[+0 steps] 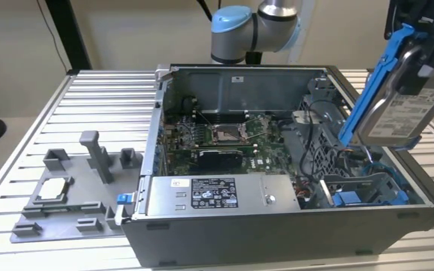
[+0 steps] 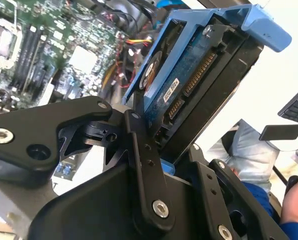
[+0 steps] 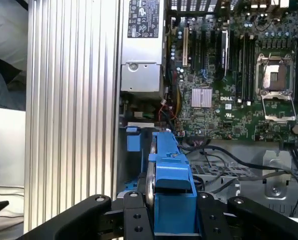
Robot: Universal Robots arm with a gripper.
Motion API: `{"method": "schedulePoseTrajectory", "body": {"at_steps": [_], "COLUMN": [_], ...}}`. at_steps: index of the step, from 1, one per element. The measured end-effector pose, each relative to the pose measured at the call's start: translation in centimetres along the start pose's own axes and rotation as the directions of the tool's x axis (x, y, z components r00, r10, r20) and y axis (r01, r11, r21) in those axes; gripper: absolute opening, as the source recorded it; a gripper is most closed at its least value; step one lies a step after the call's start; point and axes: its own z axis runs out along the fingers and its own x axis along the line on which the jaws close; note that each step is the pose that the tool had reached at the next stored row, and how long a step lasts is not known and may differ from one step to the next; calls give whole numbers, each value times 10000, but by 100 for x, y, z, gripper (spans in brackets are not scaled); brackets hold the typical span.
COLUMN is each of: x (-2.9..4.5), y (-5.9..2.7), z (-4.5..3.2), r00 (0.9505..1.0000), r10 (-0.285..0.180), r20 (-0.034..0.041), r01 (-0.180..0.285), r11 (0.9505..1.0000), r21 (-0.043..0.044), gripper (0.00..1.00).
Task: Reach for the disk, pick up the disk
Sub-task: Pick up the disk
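You had the disk (image 1: 402, 113) clamped in the gripper (image 1: 426, 68), jaws pinching its blue carrier frame (image 1: 375, 79), and it hung tilted in the air above the open computer case (image 1: 277, 226), toward two o'clock from the motherboard (image 1: 225, 138) in the exterior view. In the second wrist view the disk (image 2: 189, 95) sat between the black fingers (image 2: 144, 165), its connector edge showing. The power-supply box (image 1: 217, 195) lay at six o'clock from the motherboard, and the grey fixture tray (image 1: 66, 197) rested on the table (image 1: 21, 147) at nine o'clock from the case.
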Motion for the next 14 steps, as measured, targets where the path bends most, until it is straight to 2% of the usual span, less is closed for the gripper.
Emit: {"method": "schedulePoseTrajectory", "body": {"at_steps": [6, 10, 14], "x": [251, 305, 312], "y": [0, -1, -1], "z": [27, 33, 34], "r00": [10000, 10000, 10000], "r10": [0, -2, -2], "r20": [11, 27, 31], "r01": [0, 2, 2], "r11": [10000, 10000, 10000], "r21": [0, 0, 0], "gripper": [0, 0, 0]}}
